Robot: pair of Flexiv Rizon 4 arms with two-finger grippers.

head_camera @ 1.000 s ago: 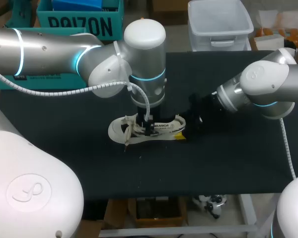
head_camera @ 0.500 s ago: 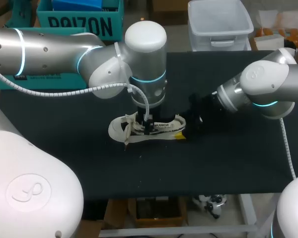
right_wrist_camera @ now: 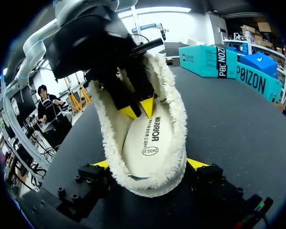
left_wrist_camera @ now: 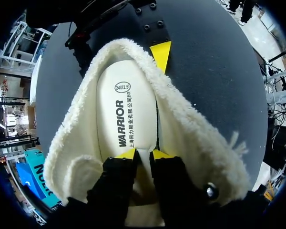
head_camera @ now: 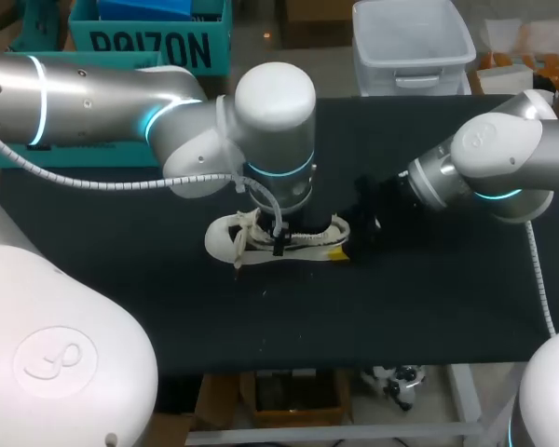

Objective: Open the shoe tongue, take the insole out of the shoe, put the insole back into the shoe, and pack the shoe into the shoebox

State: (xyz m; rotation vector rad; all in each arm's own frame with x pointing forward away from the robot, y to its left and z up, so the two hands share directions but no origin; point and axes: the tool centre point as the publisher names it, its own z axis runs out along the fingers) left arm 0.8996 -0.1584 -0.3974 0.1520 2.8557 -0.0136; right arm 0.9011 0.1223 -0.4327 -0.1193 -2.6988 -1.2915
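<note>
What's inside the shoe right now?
The insole lies flat inside the fleece-lined shoe, with the left claw down over it. The claw covers the toe end, so whether the insole is pinched is hidden.

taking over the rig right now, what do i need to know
Left gripper: inside the shoe, apparently pinching the edge of the insole.
Right gripper: clamped on the shoe's heel, shoe resting on the table.
Done: tongue open; insole lies in the shoe.
Left: cannot tell which insole step this is; then boxing. Shoebox on the table.
</note>
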